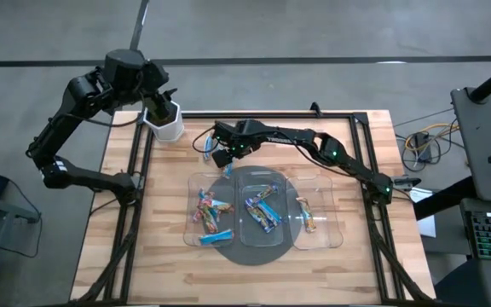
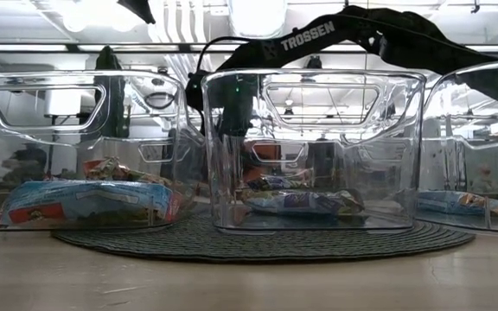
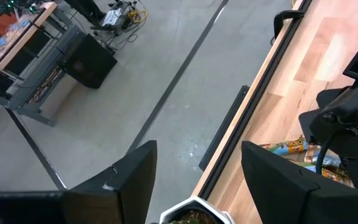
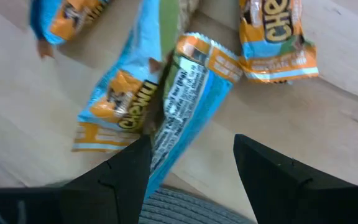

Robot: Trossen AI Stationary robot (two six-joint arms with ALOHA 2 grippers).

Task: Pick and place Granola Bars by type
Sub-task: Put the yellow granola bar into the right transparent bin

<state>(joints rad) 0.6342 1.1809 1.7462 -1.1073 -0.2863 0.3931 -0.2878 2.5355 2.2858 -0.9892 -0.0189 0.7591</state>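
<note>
Blue-wrapped granola bars are lying loose on the worktop at twelve o'clock of the trays; I'm hovering my open right hand directly above them, one bar's long axis running between its fingers.

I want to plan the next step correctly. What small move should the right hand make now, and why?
Probably lower the right hand straight down and close on the light blue bar. Its fingers stand open with that bar between them, loose on the wooden table beside other bars, outside the clear trays.
</note>
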